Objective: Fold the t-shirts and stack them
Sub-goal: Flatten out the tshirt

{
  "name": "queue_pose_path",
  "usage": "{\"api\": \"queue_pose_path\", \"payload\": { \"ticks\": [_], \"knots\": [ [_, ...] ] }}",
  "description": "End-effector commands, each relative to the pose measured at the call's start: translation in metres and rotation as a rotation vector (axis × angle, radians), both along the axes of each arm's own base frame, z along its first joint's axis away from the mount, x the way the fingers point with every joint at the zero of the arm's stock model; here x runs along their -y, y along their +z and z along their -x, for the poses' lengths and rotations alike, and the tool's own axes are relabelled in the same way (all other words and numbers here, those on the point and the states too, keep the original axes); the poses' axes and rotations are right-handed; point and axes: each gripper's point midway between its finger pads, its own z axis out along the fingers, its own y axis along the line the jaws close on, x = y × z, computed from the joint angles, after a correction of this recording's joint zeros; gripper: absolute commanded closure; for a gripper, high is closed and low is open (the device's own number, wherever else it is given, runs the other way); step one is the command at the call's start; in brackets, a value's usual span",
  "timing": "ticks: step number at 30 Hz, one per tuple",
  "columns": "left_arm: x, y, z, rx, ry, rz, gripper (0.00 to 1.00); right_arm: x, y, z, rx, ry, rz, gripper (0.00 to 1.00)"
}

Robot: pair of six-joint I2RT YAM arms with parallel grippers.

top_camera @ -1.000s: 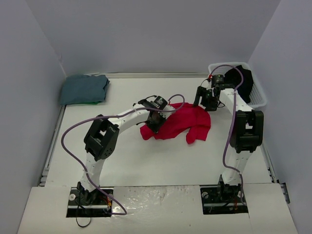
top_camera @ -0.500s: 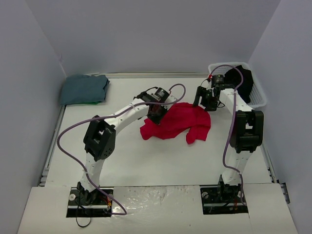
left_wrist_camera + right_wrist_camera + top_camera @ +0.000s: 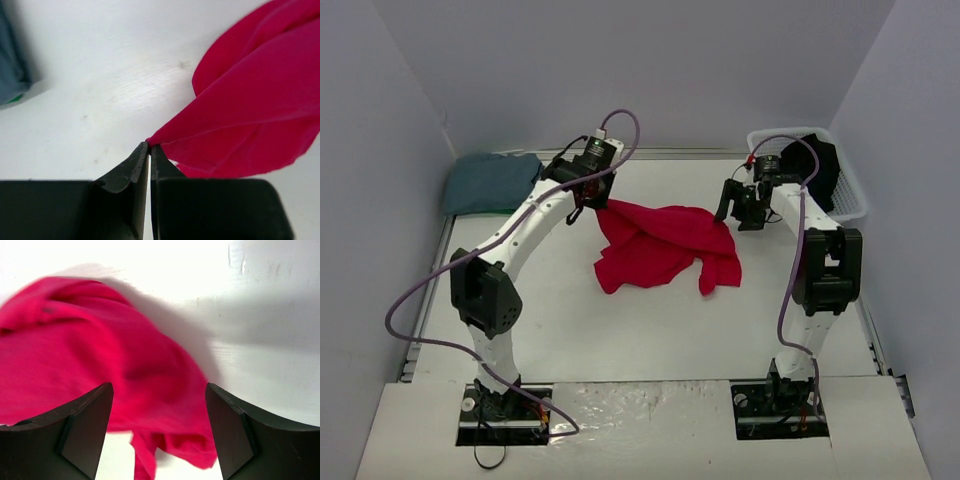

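ok, clock directions are read on the top view: 12 = far wall, 6 = arm bases. left gripper [image 3: 584,206] is clamped tight on one corner of the red shirt [image 3: 660,245]; its wrist view shows the jaws closed with a thin point of red cloth pinched at the tips. that corner is lifted at the shirt's 10 o'clock end. the rest of the cloth trails from it toward 4 o'clock and lies bunched on the table [image 3: 620,330], mid-field. so the shirt's long axis runs roughly 10 to 4, with the held end far-left and the free end near-right. right gripper [image 3: 740,212] sits at the shirt's 1-2 o'clock edge with its jaws standing apart and nothing between them. its wrist view shows red cloth below and a bare strip of table beyond. can't tell its height over the cloth. my read: the next move is a second pinch to spread the shirt flat. that turns on the free end, which lies toward 7 o'clock from the right gripper, and the right arm is clearly the nearer one. the left arm is stretched out and already committed. blue-grey shirt [image 3: 492,183] lies folded at 9 o'clock from the left gripper, near but apart, and that looks like the stack spot. black shirt [image 3: 823,168] is in the basket [image 3: 855,205] at 2 o'clock, untouched.
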Motion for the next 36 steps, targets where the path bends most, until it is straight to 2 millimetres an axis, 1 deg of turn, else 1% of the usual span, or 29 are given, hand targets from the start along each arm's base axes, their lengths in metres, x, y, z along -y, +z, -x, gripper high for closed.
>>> {"api": "queue_pose_path", "payload": {
  "ticks": [1,2,4,5,7,8,9,12,14,17,18,19,21,24,25,27,28,29,30,33,34,35,36],
  "knots": [
    [-0.054,0.053,-0.006,0.138,0.202,-0.043,0.98,0.001,0.022,0.011,0.035,0.003,0.007,0.3],
    [-0.07,0.054,-0.009,0.142,0.248,-0.051,0.98,0.002,0.023,0.014,0.034,0.002,0.01,0.3],
    [-0.092,0.054,-0.011,0.14,0.305,-0.068,0.98,0.002,0.025,0.017,0.035,0.001,0.008,0.3],
    [-0.107,0.054,-0.013,0.139,0.345,-0.079,0.98,0.001,0.027,0.02,0.038,0.002,0.006,0.3],
    [-0.127,0.058,-0.013,0.152,0.402,-0.119,0.98,0.0,0.029,0.025,0.033,0.006,-0.001,0.3],
    [-0.134,0.059,-0.013,0.156,0.421,-0.134,0.98,-0.001,0.03,0.028,0.027,0.008,-0.002,0.3],
    [-0.147,0.062,-0.012,0.161,0.459,-0.152,0.98,-0.002,0.031,0.031,0.025,0.013,-0.008,0.3],
    [-0.157,0.062,-0.013,0.148,0.477,-0.143,0.98,-0.012,0.032,0.043,0.007,0.048,-0.034,0.3],
    [-0.155,0.06,-0.013,0.141,0.467,-0.139,0.98,-0.022,0.031,0.051,-0.004,0.087,-0.044,0.32],
    [-0.149,0.054,-0.014,0.118,0.452,-0.118,0.98,-0.038,0.021,0.065,-0.046,0.143,-0.057,0.34],
    [-0.148,0.05,-0.014,0.108,0.45,-0.118,0.98,-0.048,0.019,0.07,-0.054,0.181,-0.06,0.34],
    [-0.147,0.048,-0.014,0.103,0.448,-0.117,0.98,-0.054,0.012,0.073,-0.074,0.198,-0.064,0.34],
    [-0.144,0.045,-0.013,0.092,0.439,-0.109,0.98,-0.067,0.007,0.079,-0.09,0.236,-0.073,0.35],
    [-0.144,0.045,-0.012,0.092,0.431,-0.107,0.98,-0.081,-0.003,0.082,-0.119,0.282,-0.084,0.36],
    [-0.144,0.045,-0.012,0.091,0.429,-0.109,0.98,-0.084,-0.01,0.083,-0.135,0.29,-0.086,0.36],
    [-0.144,0.043,-0.011,0.086,0.426,-0.111,0.98,-0.089,-0.013,0.081,-0.142,0.308,-0.091,0.37],
    [-0.144,0.043,-0.01,0.083,0.422,-0.113,0.98,-0.091,-0.021,0.082,-0.16,0.322,-0.089,0.37],
    [-0.144,0.042,-0.01,0.081,0.423,-0.113,0.98,-0.093,-0.023,0.08,-0.163,0.326,-0.091,0.38],
    [-0.144,0.042,-0.009,0.08,0.422,-0.111,0.98,-0.095,-0.029,0.081,-0.178,0.333,-0.094,0.39],
    [-0.144,0.041,-0.008,0.075,0.42,-0.112,0.98,-0.098,-0.036,0.077,-0.182,0.343,-0.088,0.4],
    [-0.145,0.04,-0.007,0.072,0.421,-0.116,0.98,-0.098,-0.041,0.076,-0.191,0.345,-0.085,0.4],
    [-0.145,0.041,-0.007,0.074,0.419,-0.115,0.98,-0.1,-0.042,0.073,-0.186,0.346,-0.084,0.4],
    [-0.145,0.041,-0.006,0.074,0.415,-0.116,0.98,-0.1,-0.047,0.072,-0.194,0.346,-0.081,0.4]
  ]
}}
